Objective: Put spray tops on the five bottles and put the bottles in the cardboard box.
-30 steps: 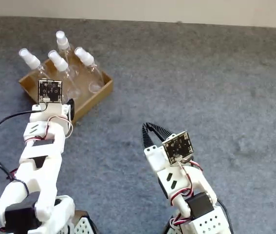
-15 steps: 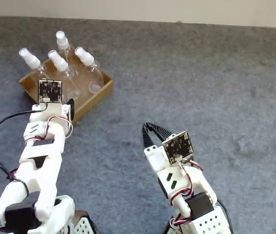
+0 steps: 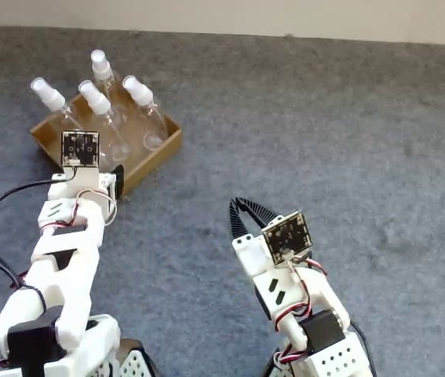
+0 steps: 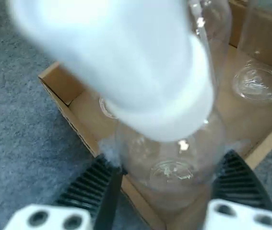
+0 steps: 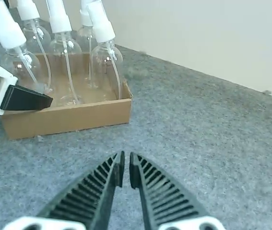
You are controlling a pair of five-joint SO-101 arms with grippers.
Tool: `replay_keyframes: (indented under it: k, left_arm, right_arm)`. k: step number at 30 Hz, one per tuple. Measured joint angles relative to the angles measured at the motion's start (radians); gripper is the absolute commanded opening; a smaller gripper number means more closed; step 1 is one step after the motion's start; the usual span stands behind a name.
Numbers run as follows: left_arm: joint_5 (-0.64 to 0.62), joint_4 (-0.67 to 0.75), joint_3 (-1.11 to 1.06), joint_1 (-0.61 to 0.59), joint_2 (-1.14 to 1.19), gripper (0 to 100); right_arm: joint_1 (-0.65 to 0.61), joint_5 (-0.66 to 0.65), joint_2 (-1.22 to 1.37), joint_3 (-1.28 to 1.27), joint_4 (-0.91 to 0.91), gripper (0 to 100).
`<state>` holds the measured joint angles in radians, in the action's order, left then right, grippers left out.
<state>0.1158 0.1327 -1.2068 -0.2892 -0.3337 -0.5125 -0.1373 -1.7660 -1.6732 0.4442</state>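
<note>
The cardboard box (image 3: 153,154) sits at the table's far left with several clear bottles (image 3: 145,110) standing in it, each with a white spray top (image 3: 100,63). My left gripper (image 4: 167,175) is over the box's near corner, opening around one more clear bottle (image 4: 174,153). That bottle stands upright with its white spray top (image 4: 126,62) on. In the right wrist view this bottle (image 5: 18,62) stands at the box's (image 5: 68,117) near end, beside the left gripper's black finger (image 5: 23,98). My right gripper (image 5: 125,168) is shut and empty, low over the carpet well clear of the box.
Grey carpet (image 3: 324,133) covers the table, with open room to the right of the box and ahead of the right arm (image 3: 285,243). A pale wall (image 5: 212,33) runs along the far edge.
The left wrist has shifted very slightly by the box, and the rightmost bottle in the box has nudged a little. The right arm has not moved.
</note>
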Motion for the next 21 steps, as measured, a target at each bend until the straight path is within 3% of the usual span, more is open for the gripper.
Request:
replay_keyframes:
  k: [21]
  left_arm:
    - [0.003, -0.002, -0.002, 0.0, -0.02, 25]
  right_arm:
    - [0.0, 0.0, 0.0, 0.0, 0.0, 2.2]
